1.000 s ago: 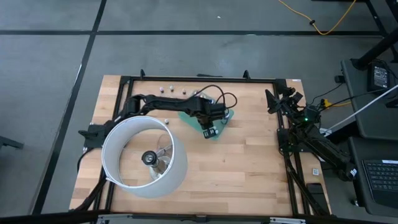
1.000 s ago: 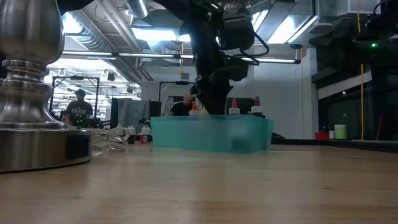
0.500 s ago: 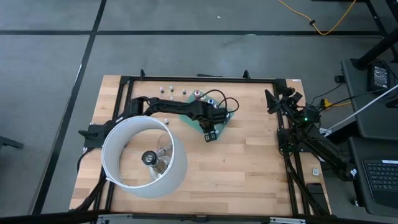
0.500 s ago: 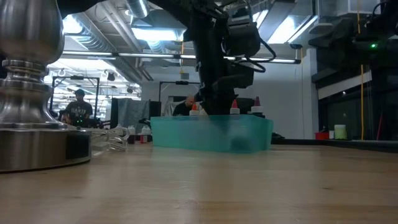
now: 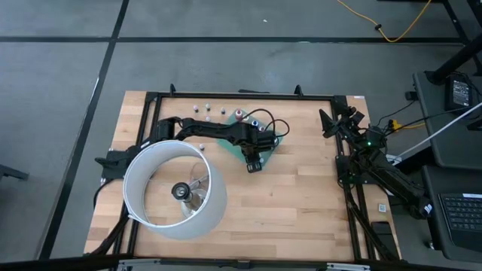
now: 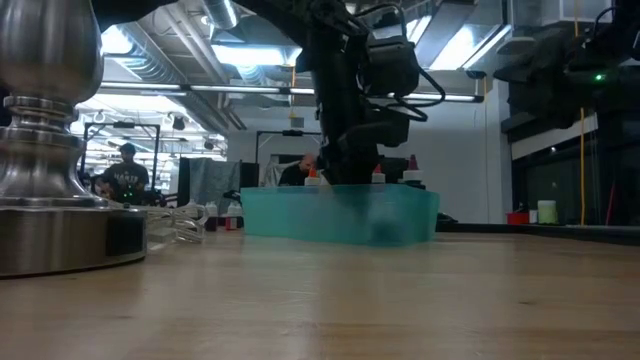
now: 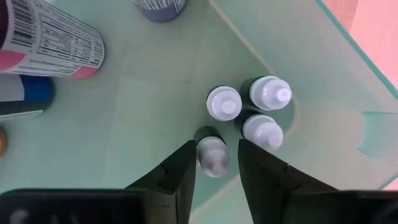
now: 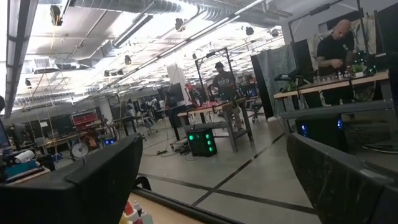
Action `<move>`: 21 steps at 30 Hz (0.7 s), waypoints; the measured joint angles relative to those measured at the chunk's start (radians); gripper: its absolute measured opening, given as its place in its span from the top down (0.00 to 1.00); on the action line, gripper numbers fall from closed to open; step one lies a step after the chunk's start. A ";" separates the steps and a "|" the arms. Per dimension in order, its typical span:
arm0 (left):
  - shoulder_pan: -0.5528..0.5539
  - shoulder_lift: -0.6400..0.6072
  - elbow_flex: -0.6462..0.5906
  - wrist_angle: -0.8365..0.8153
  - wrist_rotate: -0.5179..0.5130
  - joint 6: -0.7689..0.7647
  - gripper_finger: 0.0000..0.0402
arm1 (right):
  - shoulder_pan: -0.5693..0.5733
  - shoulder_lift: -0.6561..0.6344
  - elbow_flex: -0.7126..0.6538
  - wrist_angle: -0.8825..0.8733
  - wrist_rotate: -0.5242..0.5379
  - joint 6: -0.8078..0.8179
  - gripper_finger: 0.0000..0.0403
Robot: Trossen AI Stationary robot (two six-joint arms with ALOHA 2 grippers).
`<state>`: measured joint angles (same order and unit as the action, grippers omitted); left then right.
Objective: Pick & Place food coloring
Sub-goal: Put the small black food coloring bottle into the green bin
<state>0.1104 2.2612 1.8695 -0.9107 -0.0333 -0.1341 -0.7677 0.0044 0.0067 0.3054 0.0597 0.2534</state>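
High view: the left arm reaches from the left edge of the table across to upper centre, its left gripper point(image 5: 254, 159) pointing down into a green tray point(image 5: 273, 143) just right of the big white ring lamp point(image 5: 175, 190). The right arm sits folded at the right edge of the table, with the right gripper point(image 5: 328, 120) near the upper right corner, well apart from the tray.

Left wrist view: the left gripper point(image 7: 216, 160) has its two dark fingers set narrowly, one each side of a small white-capped bottle point(image 7: 212, 154) standing on the tray floor. Whether the pads actually press the bottle I cannot tell. Three more white-capped bottles point(image 7: 263, 112) stand in a tight cluster just beyond it, near the tray's corner. At the upper left of that frame stand larger bottles, one with a barcode label point(image 7: 53, 36), one blue point(image 7: 23, 98).

High view: several loose food coloring bottles point(image 5: 206, 108) stand in a row along the table's upper edge, to the left of the tray; one more point(image 5: 201, 144) sits near the lamp rim.

Low view: the tray point(image 6: 340, 214) is at mid frame with red-tipped bottle caps point(image 6: 378, 176) showing above its rim, and the arm comes down into it.

Right wrist view: the right gripper point(image 8: 205, 180) has its fingers wide apart, holding nothing, facing the room, where people stand at benches.
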 joint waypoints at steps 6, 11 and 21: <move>0.007 0.000 0.055 -0.044 -0.022 -0.001 0.67 | 0.000 0.000 0.000 0.000 0.000 0.000 0.01; 0.020 0.000 0.108 -0.071 -0.027 -0.017 0.60 | 0.000 0.000 0.000 0.000 0.000 0.000 0.01; 0.044 -0.003 0.261 -0.208 -0.024 -0.039 0.36 | 0.000 0.000 0.000 -0.002 0.000 0.000 0.01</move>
<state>0.1546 2.2578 2.1310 -1.1191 -0.0578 -0.1730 -0.7681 0.0044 0.0067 0.3038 0.0597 0.2535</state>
